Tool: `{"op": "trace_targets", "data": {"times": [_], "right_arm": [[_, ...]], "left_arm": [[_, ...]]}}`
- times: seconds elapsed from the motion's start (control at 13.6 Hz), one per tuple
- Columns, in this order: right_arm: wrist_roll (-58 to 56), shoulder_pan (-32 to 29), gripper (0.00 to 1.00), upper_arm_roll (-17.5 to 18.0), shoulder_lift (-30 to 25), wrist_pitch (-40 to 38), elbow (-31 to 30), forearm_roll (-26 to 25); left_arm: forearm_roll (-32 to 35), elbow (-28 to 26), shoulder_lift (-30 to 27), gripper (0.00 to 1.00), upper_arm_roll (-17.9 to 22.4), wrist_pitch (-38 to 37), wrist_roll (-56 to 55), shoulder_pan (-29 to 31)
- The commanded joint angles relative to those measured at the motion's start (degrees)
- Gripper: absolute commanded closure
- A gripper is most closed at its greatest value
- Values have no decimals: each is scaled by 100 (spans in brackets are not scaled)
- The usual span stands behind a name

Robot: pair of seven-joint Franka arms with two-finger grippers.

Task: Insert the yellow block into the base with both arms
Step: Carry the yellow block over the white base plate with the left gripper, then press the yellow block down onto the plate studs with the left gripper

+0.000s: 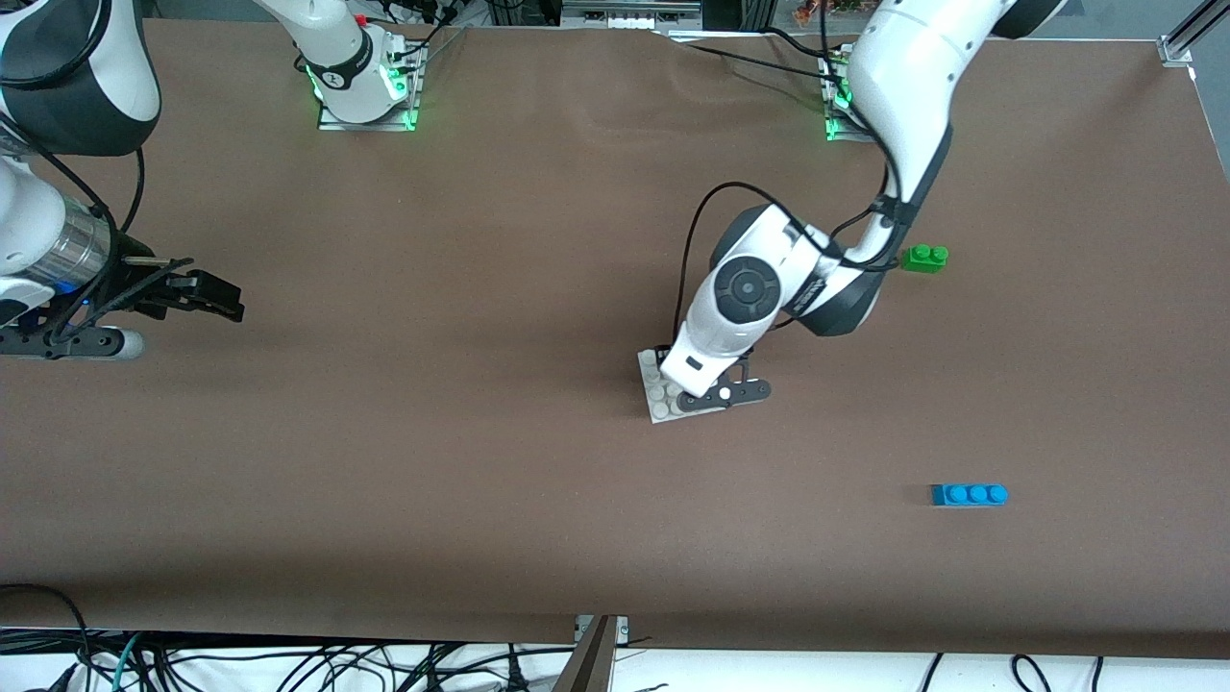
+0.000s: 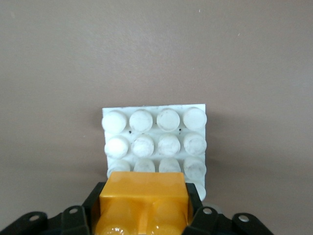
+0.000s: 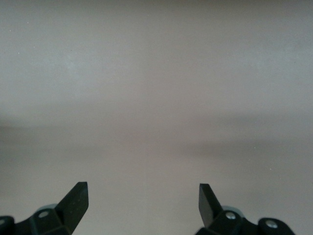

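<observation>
I'm seeing the glossy yellow block (image 2: 143, 203) clenched in the left gripper (image 2: 143, 215), sitting over the studded white base (image 2: 155, 139). The right gripper (image 3: 143, 200) is waiting spread wide, well apart from the base, over matte brown table (image 1: 432, 240).

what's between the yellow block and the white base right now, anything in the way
Nothing visible. The left hand, shut on the yellow block, holds it right over the base edge, whose studs show bare. The right hand waits open at its end of the table.
</observation>
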Motion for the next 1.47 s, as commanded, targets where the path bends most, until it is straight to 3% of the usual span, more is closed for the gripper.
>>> {"op": "trace_targets", "data": {"times": [0.0,0.59,1.39], "right_arm": [[-154,-32,0,14,-36,-144,60,-29],[-276,-40,0,5,-63,-232,60,-20],[-277,-40,0,-47,-63,-267,60,-12]], "left_arm": [[136,326,317,87,207,-107,-29,-233],[347,326,590,87,190,279,-89,-287],[57,290,582,87,155,253,-459,-304]]}}
